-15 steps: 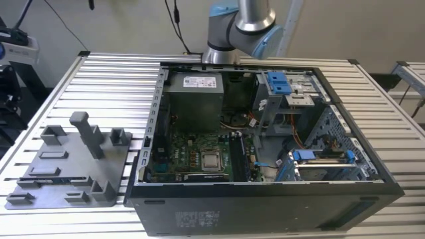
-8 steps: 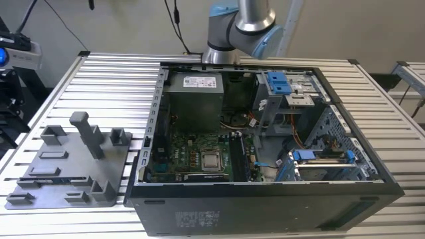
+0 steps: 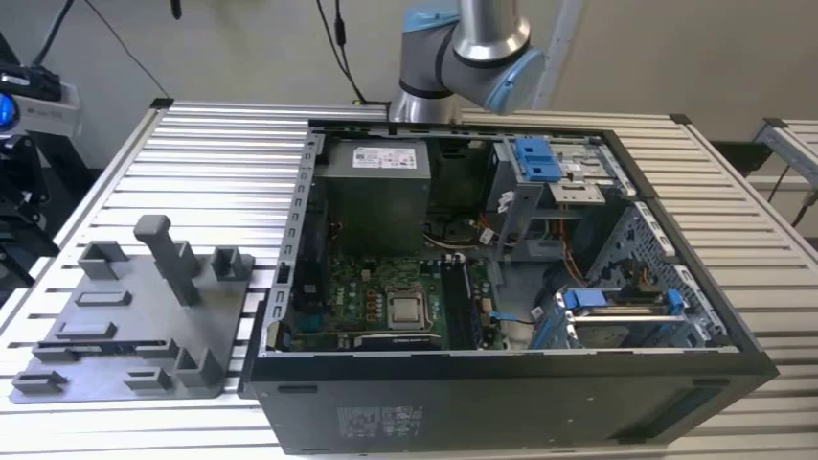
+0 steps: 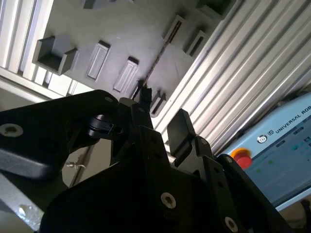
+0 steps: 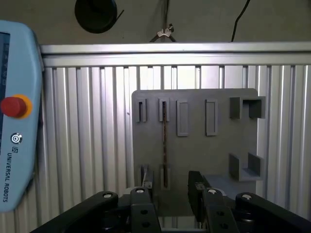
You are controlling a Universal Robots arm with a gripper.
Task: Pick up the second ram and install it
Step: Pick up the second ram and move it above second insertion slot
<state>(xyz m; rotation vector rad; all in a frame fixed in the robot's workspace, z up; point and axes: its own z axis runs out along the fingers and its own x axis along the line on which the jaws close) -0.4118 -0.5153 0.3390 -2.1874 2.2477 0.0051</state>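
Note:
The second ram (image 5: 164,145) stands on its thin edge in the holders of the grey tray (image 5: 204,155), a dark narrow strip. In the second wrist view the second ram (image 4: 160,53) appears as a thin slanted line. In the exterior view it is a dark line (image 3: 109,343) near the tray's front. My gripper (image 5: 170,194) hangs well above the tray, open, with nothing between its fingers (image 5: 197,190). In the second wrist view the gripper (image 4: 160,114) also stands apart from the stick.
The open computer case (image 3: 511,374) lies to the exterior view's right of the grey tray (image 3: 141,316), with the motherboard (image 3: 383,297) and long black slots (image 3: 463,302) inside. A tall grey post (image 3: 167,254) rises from the tray. A teach pendant (image 5: 14,121) lies on the ribbed aluminium table (image 3: 205,153).

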